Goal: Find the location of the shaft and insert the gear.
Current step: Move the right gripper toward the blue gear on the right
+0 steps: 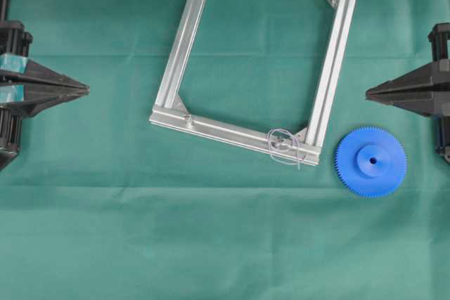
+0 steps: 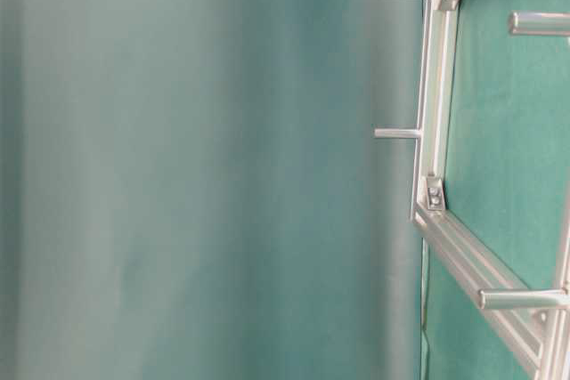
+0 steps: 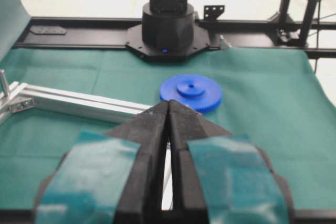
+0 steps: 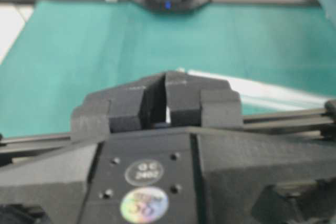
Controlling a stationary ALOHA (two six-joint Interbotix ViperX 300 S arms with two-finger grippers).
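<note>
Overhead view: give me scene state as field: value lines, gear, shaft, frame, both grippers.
gear: blue, flat on the green cloth, just right of the frame's lower right corner, not held
shaft: short pin on the frame's near rail, by the lower right corner, thin wire looped around it, no gear on it
frame: aluminium rectangle, lying skewed on the cloth
left gripper: shut, empty, at the left edge
right gripper: shut, empty, at the right edge, above the gear in the picture

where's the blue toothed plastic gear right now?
Overhead view: the blue toothed plastic gear lies flat on the green cloth at lower right, just off the aluminium frame's corner with the wire loop, below the shut right gripper.
</note>
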